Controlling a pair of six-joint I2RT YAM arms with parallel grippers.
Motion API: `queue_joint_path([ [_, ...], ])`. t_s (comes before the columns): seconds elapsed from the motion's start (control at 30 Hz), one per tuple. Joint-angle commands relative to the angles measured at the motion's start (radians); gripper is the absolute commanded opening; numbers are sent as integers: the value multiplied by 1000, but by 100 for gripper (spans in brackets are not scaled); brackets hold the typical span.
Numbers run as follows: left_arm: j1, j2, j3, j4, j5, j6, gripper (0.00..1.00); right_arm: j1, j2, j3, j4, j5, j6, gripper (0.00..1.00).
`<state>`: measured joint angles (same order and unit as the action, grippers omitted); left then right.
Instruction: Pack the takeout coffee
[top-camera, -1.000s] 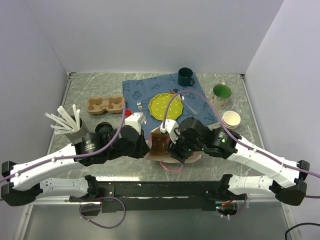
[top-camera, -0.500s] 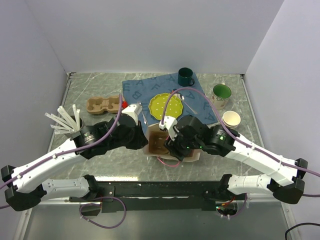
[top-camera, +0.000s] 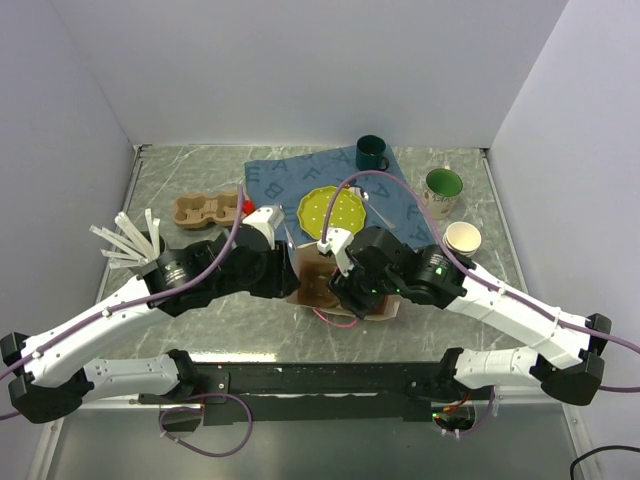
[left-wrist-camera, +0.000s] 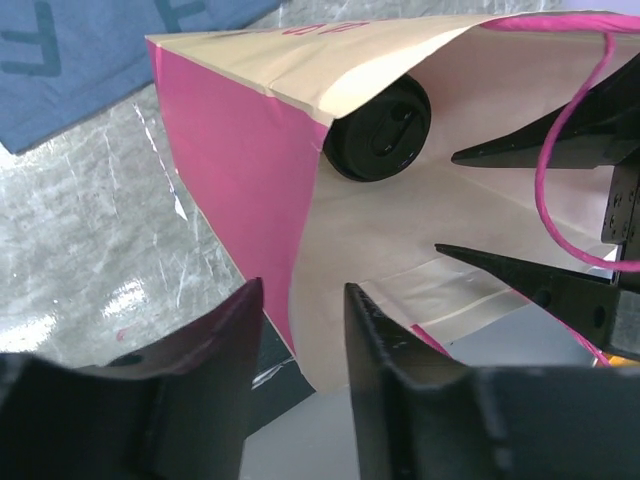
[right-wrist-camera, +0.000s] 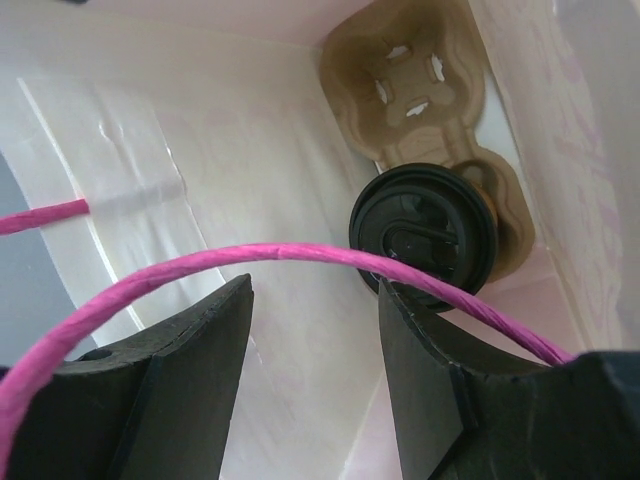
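The takeout coffee shows only its round black lid. It sits in a brown pulp carrier at the bottom of a paper bag, pink outside and pale inside. The lid also shows in the left wrist view; the top view hides it. My left gripper is open, its fingers on either side of the bag's near pink wall at the mouth. My right gripper is open inside the bag mouth above the lid, with a pink handle cord crossing in front of it.
An empty pulp carrier and a cup of white utensils stand at the left. A yellow-green plate lies on a blue cloth. A dark mug, a green mug and stacked paper cups stand at the right.
The left gripper has shifted a little away from the near edge. The left gripper has opened at the bag's left side.
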<state>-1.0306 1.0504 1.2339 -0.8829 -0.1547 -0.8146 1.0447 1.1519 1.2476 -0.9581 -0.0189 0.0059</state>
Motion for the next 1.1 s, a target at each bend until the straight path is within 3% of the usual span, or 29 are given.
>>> queue_joint_path([
  [0.0, 7, -4, 50, 1, -9, 22, 47, -9, -3, 61, -8, 16, 31, 61],
  [0.6, 9, -20, 122, -19, -82, 61, 85, -11, -12, 113, -44, 16, 78, 61],
  [0.73, 10, -18, 139, -14, -85, 72, 99, -12, -24, 134, -56, 43, 88, 61],
  [1.07, 10, -12, 202, -18, -134, 94, 97, -11, -55, 174, -60, 50, 121, 60],
])
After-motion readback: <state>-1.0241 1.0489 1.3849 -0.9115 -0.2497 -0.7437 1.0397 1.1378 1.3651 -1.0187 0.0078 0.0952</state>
